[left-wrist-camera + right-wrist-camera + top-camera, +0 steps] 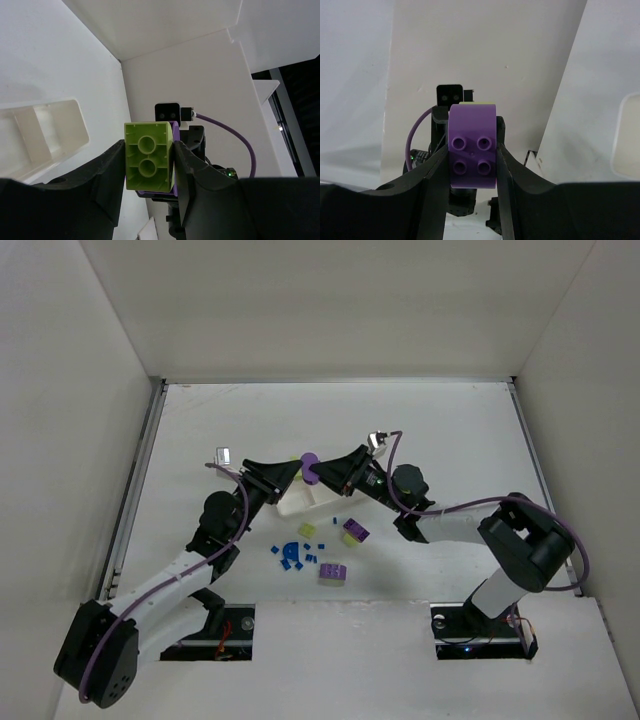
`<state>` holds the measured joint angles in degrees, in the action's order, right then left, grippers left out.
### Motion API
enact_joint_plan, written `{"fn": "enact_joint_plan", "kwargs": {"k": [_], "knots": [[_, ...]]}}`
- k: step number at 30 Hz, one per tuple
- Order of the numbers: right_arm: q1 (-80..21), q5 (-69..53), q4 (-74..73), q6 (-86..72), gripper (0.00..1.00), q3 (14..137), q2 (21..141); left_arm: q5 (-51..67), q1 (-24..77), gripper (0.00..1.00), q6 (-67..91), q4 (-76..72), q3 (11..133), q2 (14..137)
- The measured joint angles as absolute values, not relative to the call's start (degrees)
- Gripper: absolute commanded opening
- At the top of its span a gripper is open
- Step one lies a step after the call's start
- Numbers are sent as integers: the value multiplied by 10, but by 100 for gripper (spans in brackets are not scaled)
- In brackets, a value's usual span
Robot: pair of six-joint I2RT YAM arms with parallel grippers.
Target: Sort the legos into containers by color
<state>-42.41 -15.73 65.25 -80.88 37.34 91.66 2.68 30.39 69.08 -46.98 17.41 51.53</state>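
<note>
Left of centre in the overhead view, our left gripper (286, 472) is clamped on a yellow-green brick (296, 462). The left wrist view confirms this: both fingers (107, 175) are pressed on the flanks of the brick (148, 157), with its hollow underside facing the camera.

Directly against that brick sits a purple round brick (309, 462). We see its purple edge (176, 150) behind the green one. We can't tell whether the two are snapped together or only touching.

Our right gripper (322, 472) is closed on the purple piece. In the right wrist view the fingers (507, 170) squeeze its sides (472, 152), four studs toward the lens, with a sliver of yellow-green (476, 103) showing behind it. Both grippers meet nose to nose.

The white tray (300, 502) lies on the table (450, 430), angled, just on the near side of the held pair. The left wrist view shows its dividers (47, 125).

Loose pieces on the table nearer the bases, left to right:
- blue bits (290, 554) in a cluster
- small yellow-green piece (307, 530)
- purple block (333, 572)
- purple-and-yellow block (354, 531)

All four lie outside the tray.
</note>
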Motion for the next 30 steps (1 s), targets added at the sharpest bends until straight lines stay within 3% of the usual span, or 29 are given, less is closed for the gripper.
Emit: {"fn": "enact_joint_plan", "kwargs": {"k": [7,13,21,25,30], "knots": [[-415,-172,656,-807,18,356,899,52,299,12,690,-441,173,489],[-367,-179,613,-773,18,309,801,52,263,11,656,-366,170,429],[-338,-116,397,-613,19,305,656,9,263,12,576,-239,177,402],[-355,-38,262,-512,19,342,669,-19,294,12,537,-208,203,448],[-396,6,181,-435,19,406,769,-64,338,13,490,-189,243,514]]}}
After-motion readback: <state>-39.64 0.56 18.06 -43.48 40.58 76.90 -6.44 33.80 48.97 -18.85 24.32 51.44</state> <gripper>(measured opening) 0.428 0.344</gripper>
